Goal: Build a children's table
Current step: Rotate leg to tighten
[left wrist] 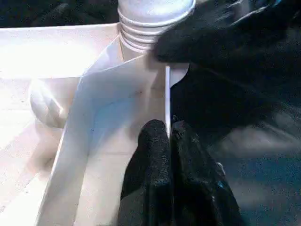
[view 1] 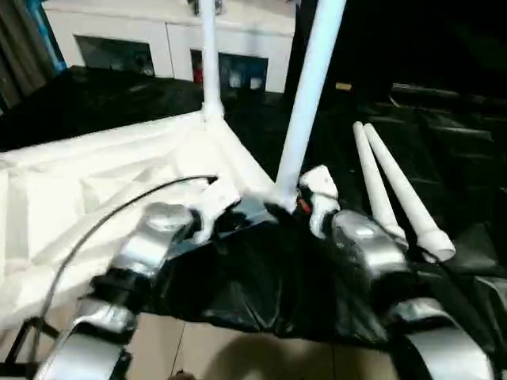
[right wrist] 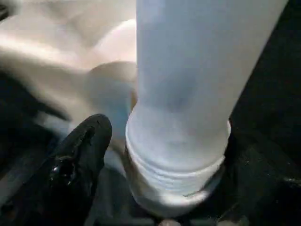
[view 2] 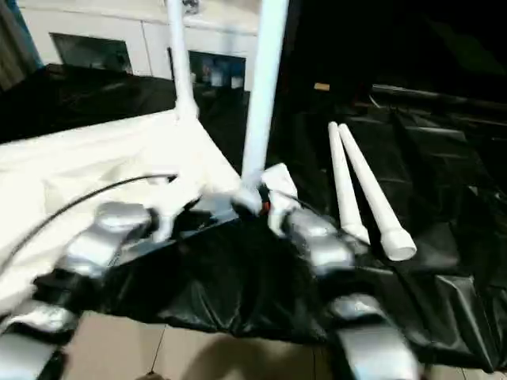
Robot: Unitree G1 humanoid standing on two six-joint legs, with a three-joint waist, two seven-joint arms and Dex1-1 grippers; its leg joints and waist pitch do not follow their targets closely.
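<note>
legs: four, two standing in table top [view 1: 103, 182] sockets, near leg [view 1: 305, 103] between pincers, far leg [view 1: 209, 55] beyond | two loose legs [view 1: 396, 194] lying beside right pincer [view 1: 305, 207] | left pincer [left wrist: 167, 136] pinching table top rim shut | right pincer gaping around near leg's threaded end

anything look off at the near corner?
Yes. The near leg leans in the tabletop's corner socket while the far leg stands upright, and its threads still show above the socket, so it isn't fully seated.

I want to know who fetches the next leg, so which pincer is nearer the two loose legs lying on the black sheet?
Right. The right pincer is at the base of the near upright leg, beside the two loose legs; the left pincer pinches the tabletop's edge farther away.
</note>
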